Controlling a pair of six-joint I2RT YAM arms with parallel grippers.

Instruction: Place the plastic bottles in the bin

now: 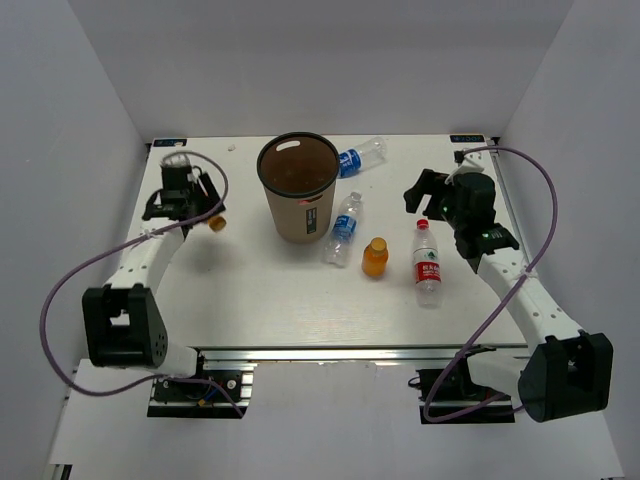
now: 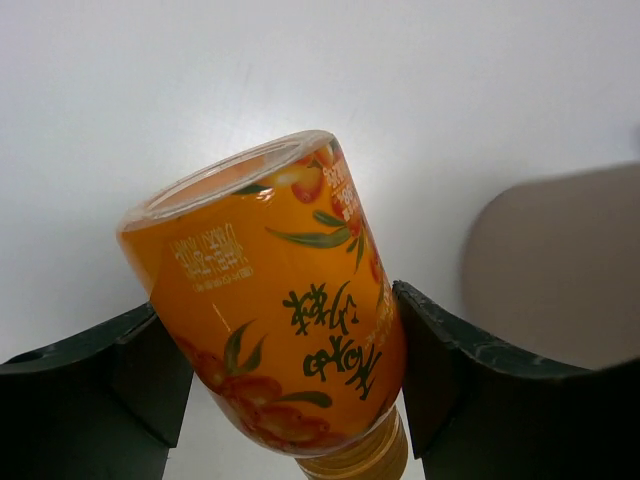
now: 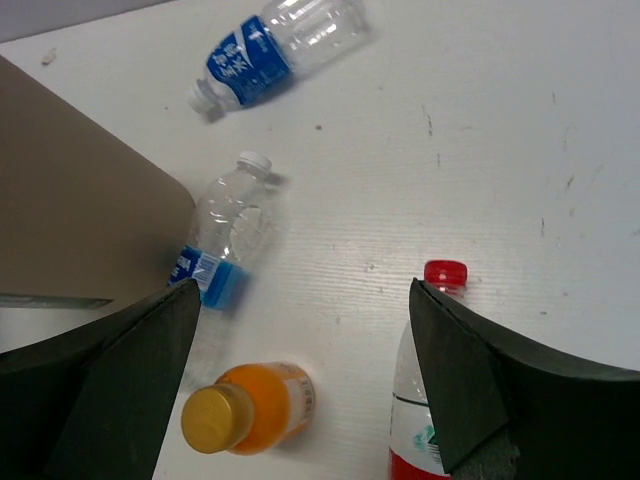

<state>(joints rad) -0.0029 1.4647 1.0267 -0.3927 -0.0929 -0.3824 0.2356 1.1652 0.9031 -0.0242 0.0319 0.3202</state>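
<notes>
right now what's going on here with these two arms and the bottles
The left claw grips a short orange bottle, off to the left of the bin. No bottle shows inside the bin. The right claw is open and holds nothing, hanging over the right side of the table. Four bottles sit on the table: two blue-labelled bottles lying by the bin, a second orange bottle, and a red-capped bottle further right.

Bin (image 3: pixel 70 200), adjacent blue-label bottle (image 3: pixel 225 235), farther blue-label bottle (image 3: pixel 270 55), orange bottle (image 3: pixel 250 408) and red-capped bottle (image 3: pixel 412 420) were observed beyond the spread fingers (image 3: pixel 110 390).
</notes>
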